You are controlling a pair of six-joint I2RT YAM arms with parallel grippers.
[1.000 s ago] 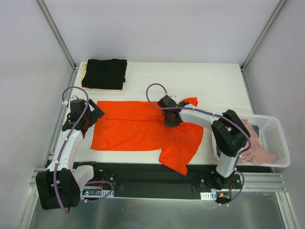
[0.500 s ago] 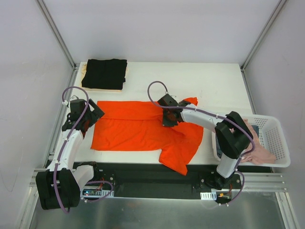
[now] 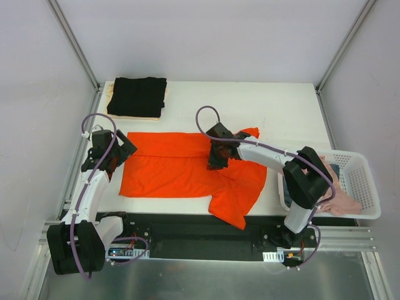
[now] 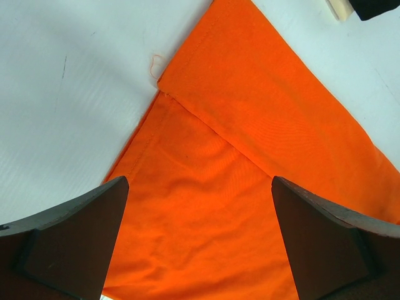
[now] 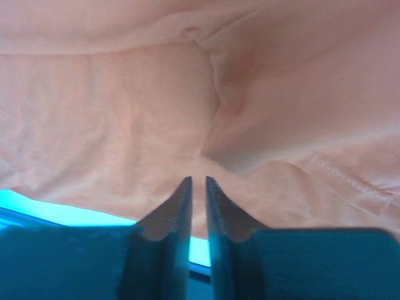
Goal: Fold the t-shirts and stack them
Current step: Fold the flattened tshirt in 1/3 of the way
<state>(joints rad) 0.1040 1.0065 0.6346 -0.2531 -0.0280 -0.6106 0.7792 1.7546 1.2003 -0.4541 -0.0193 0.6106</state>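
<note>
The bright orange-red t-shirt lies spread on the white table. My left gripper is open just above the shirt's left edge. In the left wrist view its dark fingers stand wide apart over a folded corner of the shirt. My right gripper sits low on the shirt's middle. In the right wrist view its jaws are nearly together, with puckered cloth gathered at the tips. A folded black t-shirt lies at the back left on a cream one.
A white lattice basket at the table's right front edge holds a pink shirt and a dark blue one. One sleeve of the orange shirt hangs over the table's front edge. Metal frame posts stand at the back corners.
My right gripper has slid a little to the left across the shirt's middle. The left arm has not moved.
</note>
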